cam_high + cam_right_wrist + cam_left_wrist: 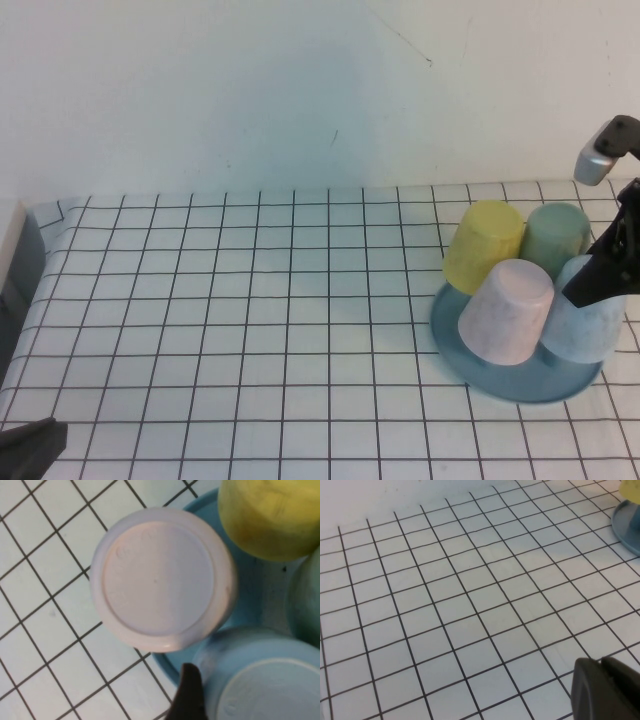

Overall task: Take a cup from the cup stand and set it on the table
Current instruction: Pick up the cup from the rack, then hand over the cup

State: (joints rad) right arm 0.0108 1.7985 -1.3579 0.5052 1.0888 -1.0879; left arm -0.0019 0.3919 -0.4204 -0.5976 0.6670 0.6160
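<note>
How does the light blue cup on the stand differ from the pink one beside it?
The blue cup is pale blue and sits at the stand's right side; the pink cup is pale pink, left of it. The right claw is at the blue cup; the pink cup stands free. Both sit upside down, tilted, on the cup stand, alike in shape. The left claw is held above the table's near left corner.
</note>
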